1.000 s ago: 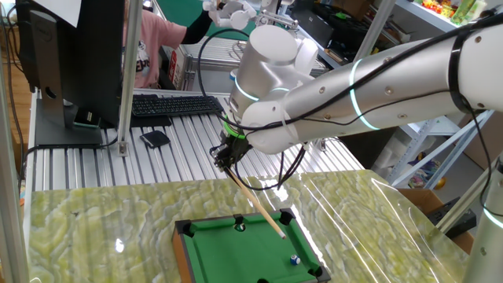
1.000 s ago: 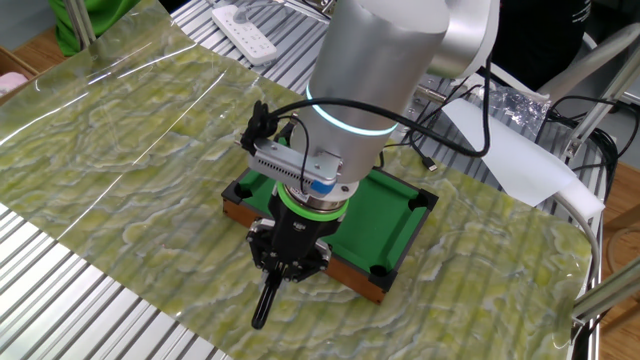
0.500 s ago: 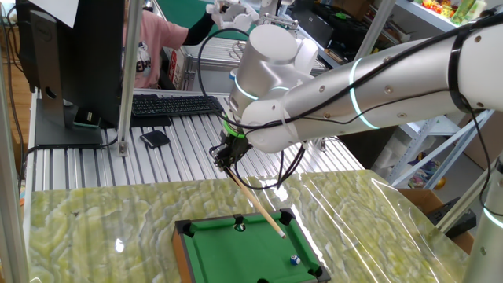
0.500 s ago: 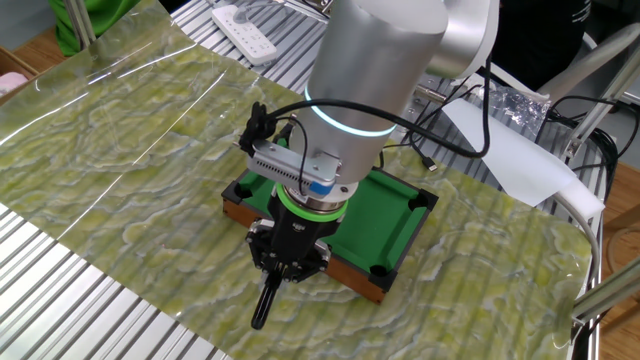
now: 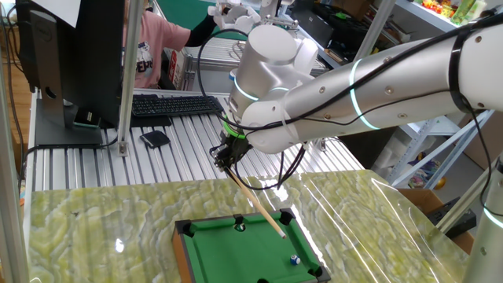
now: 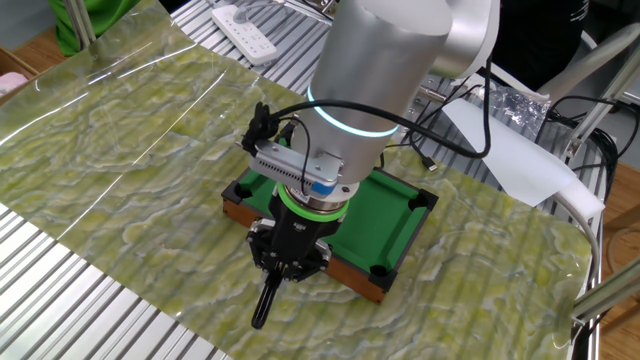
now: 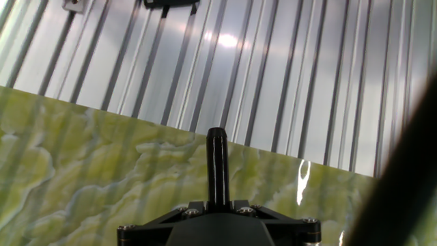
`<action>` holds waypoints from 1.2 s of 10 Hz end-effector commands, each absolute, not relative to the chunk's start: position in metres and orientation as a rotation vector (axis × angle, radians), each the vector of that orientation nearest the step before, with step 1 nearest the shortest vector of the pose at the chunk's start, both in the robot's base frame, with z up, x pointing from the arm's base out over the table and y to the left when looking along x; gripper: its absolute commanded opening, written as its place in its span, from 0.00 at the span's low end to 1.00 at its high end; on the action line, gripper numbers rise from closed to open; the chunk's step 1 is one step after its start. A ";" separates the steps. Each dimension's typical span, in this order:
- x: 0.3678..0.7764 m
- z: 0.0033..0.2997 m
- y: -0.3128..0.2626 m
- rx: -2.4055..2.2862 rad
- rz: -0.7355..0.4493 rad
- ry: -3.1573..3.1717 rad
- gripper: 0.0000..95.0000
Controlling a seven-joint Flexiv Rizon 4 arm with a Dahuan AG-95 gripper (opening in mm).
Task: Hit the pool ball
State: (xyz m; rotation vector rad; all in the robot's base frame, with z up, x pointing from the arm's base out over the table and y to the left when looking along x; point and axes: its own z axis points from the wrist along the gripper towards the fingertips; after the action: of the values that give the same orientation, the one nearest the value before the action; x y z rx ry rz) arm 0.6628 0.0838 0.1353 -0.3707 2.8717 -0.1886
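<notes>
The pool ball (image 5: 295, 259), tiny, blue with a white patch, lies on the mini green pool table (image 5: 228, 253) near its right front corner. A dark small ball (image 5: 240, 226) sits near the far rail. My gripper (image 5: 229, 154) is above and behind the table, shut on a wooden cue stick (image 5: 259, 207) that slants down over the felt, its tip a short way from the pool ball. In the other fixed view my gripper (image 6: 290, 262) hides the ball and the cue's black butt (image 6: 264, 304) sticks out. The hand view shows only that butt (image 7: 216, 162).
A keyboard (image 5: 177, 104), a monitor (image 5: 72, 55) and a small black object (image 5: 155, 139) sit on the ribbed metal bench behind the green marbled mat (image 5: 86, 228). A person in pink (image 5: 149, 49) is at the back. A power strip (image 6: 250, 25) and a white sheet (image 6: 505, 150) lie beyond.
</notes>
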 end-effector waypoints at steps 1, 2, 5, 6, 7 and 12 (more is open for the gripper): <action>0.663 0.135 0.084 -0.369 -0.189 2.871 0.00; 0.663 0.135 0.084 -0.369 -0.194 2.870 0.00; 0.663 0.135 0.084 -0.362 -0.193 2.873 0.00; 0.663 0.135 0.084 -0.361 -0.192 2.875 0.00; 0.663 0.135 0.084 -0.369 -0.191 2.880 0.00; 0.663 0.135 0.084 -0.366 -0.190 2.891 0.00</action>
State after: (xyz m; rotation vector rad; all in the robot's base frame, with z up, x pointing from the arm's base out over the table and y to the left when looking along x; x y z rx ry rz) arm 0.6627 0.0833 0.1351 -0.3629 2.8905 -0.1919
